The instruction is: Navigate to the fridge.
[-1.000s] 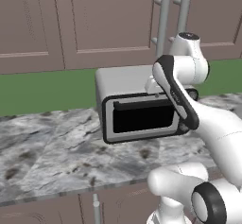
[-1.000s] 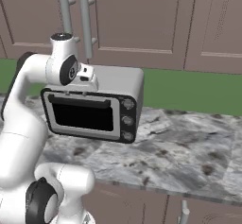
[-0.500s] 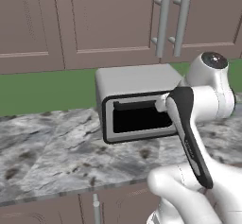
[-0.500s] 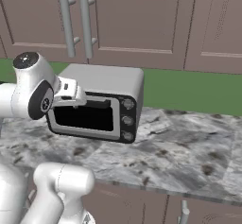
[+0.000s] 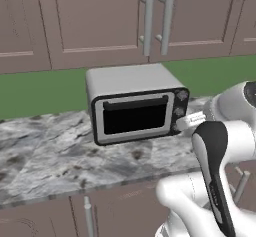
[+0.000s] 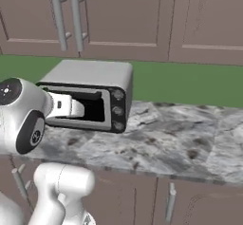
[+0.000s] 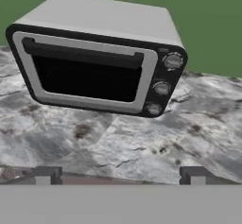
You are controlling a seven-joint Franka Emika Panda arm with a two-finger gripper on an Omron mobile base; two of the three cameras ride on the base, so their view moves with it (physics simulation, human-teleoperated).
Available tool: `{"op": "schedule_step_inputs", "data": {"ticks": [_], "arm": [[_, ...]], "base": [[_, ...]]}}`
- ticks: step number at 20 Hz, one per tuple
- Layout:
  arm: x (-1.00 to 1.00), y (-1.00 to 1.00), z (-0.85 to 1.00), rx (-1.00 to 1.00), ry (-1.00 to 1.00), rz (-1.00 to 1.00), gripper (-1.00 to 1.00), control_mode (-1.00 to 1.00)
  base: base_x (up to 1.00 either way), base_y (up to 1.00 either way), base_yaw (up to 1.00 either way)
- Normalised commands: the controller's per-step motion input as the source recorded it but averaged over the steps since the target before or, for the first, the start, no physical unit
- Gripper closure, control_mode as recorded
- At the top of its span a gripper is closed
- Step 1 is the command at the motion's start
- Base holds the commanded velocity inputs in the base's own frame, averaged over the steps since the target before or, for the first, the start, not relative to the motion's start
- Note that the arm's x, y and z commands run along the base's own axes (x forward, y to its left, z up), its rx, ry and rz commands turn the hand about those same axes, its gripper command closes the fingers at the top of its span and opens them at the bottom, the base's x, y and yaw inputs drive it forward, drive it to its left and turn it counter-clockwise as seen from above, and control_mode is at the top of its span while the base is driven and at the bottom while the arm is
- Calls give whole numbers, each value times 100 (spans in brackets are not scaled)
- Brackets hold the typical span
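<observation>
A small silver box oven (image 5: 134, 102) with a black window and 3 round knobs down its right side sits on the grey-and-white marbled stone counter (image 5: 50, 156), at the centre of the left base view, at centre left of the right base view (image 6: 92, 96), and across the upper half of the hand view (image 7: 101, 60). Its door is closed and the window is dark, so nothing inside can be made out. Behind it runs a green wall strip (image 6: 190, 84), and above that are brown upper cabinets (image 5: 95, 18) with 2 long grey vertical bar handles (image 5: 157, 21). Brown lower cabinet fronts (image 6: 199, 202) with short grey handles fill the bottom of both base views.

The tall grey 2-door fridge named in the task is not among these things; the cameras face the counter and the oven.

The white arm with dark joints (image 5: 220, 176) is folded low at the lower right of the left base view, its hand reaching forward toward the oven's knob side. In the right base view the arm (image 6: 23, 115) sits at the left edge, its white hand overlapping the oven's front. In the hand view the gripper (image 7: 120, 176) shows 2 small dark finger tips (image 7: 45, 175) set wide apart at the bottom, with nothing between them, above the counter's front edge.
</observation>
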Motion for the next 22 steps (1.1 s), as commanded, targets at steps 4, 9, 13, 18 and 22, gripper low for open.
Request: {"op": "schedule_step_inputs", "data": {"ticks": [4, 9, 13, 18, 22], "arm": [[0, 0, 0, 0, 0, 0, -100, 100], [0, 0, 0, 0, 0, 0, -100, 100], [0, 0, 0, 0, 0, 0, -100, 100], [0, 0, 0, 0, 0, 0, -100, 100], [0, 0, 0, 0, 0, 0, -100, 100]], "base": [[-27, -50, -62], [-1, -2, -89], [0, 0, -99], [0, -8, -91], [3, -17, -85]]}}
